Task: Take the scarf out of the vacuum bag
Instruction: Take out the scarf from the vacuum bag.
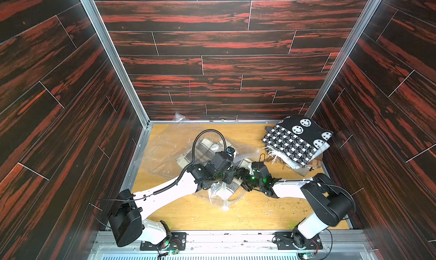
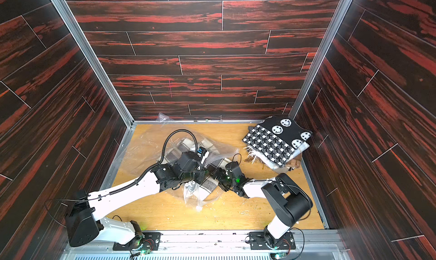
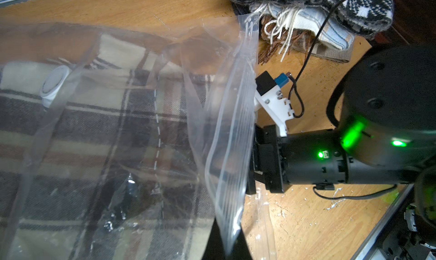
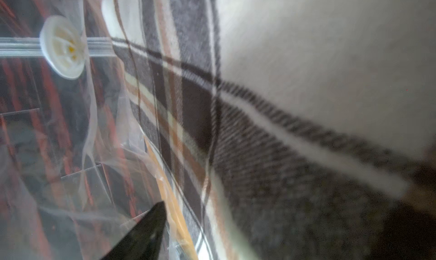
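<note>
1. Bag mouth first: the vacuum bag (image 1: 165, 150) lies left of centre on the table (image 1: 259, 211), zip edge facing right. The left gripper (image 1: 230, 176) is clamped shut on the upper lip, holding it raised.
2. The plaid scarf (image 1: 203, 154) is inside, running from far left to near right, with its near end at the mouth.
3. The right gripper (image 1: 243, 177) is nearer and reaches in from the right. One finger shows beside the cloth. The gripper does not hold it yet.
4. The pull likely goes rightward, along the scarf.

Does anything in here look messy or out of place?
Yes: pale crumbs litter the wooden table, and the clear bag lies crumpled, one corner poking up against the back wall.
</note>
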Tool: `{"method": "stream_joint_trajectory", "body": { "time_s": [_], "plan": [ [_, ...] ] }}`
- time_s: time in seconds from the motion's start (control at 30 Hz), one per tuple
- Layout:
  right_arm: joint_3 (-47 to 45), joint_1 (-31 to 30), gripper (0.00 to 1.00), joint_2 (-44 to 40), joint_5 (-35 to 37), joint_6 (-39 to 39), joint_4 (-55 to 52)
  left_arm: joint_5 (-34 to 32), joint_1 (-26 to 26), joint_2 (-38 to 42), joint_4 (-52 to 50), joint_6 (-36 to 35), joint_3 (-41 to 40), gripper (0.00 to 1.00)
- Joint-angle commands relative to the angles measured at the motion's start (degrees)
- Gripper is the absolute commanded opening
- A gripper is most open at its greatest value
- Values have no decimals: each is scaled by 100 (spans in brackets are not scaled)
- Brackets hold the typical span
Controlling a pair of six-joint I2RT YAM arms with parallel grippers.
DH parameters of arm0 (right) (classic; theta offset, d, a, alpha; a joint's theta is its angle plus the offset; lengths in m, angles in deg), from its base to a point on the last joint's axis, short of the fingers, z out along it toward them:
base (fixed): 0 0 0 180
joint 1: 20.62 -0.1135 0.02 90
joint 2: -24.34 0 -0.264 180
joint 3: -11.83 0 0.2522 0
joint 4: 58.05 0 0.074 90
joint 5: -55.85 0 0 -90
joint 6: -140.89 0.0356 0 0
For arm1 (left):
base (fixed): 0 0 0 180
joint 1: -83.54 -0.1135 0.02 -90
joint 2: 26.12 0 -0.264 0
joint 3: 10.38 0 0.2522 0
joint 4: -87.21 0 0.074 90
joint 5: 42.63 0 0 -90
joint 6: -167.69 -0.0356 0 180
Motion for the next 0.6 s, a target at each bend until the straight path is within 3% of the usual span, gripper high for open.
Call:
{"method": "stream_joint_trajectory", "body": {
  "time_s": [0.0, 0.17, 0.27, 0.57],
  "plan": [
    [-73, 27, 70, 172, 5, 146, 357, 29, 41, 136, 18, 28, -8, 0],
    [-431, 27, 39, -144, 124, 169, 708, -99, 45, 118, -16, -21, -7, 0],
    [-466, 29, 1, -408, 171, -9, 488, -170, 39, 97, -30, -44, -22, 0],
    [364, 31, 0, -1157, 266, -1205, -1260, -483, 37, -20, -95, -48, 22, 0]
  ]
}}
